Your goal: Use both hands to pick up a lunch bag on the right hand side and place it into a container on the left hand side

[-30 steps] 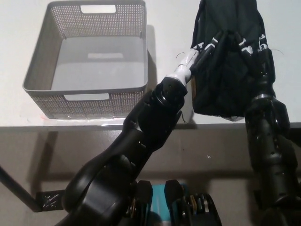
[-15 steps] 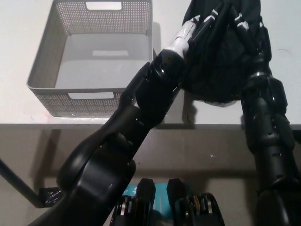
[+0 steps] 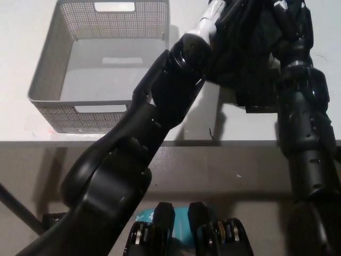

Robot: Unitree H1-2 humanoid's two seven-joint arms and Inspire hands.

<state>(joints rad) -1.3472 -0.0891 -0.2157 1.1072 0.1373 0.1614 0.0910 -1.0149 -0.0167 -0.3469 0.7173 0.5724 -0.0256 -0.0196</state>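
Observation:
The black lunch bag (image 3: 249,58) hangs above the white table at the upper right, clear of the surface, with its shadow beneath it. My white left hand (image 3: 209,17) grips its left side near the top edge of the picture. My black right hand (image 3: 290,18) holds its right side; its fingers merge with the dark fabric. The top of the bag is cut off by the frame. The grey perforated container (image 3: 106,114) stands on the table at the upper left, with nothing inside it. My left forearm runs diagonally past its right front corner.
The white table (image 3: 234,125) ends at a front edge across the middle of the picture, with floor below. A dark bar (image 3: 18,210) crosses the lower left corner. Bare tabletop lies between the container and the bag.
Both arms have risen and reached farther, lifting the lunch bag off the table and toward the top of the picture. The container has stayed in place.

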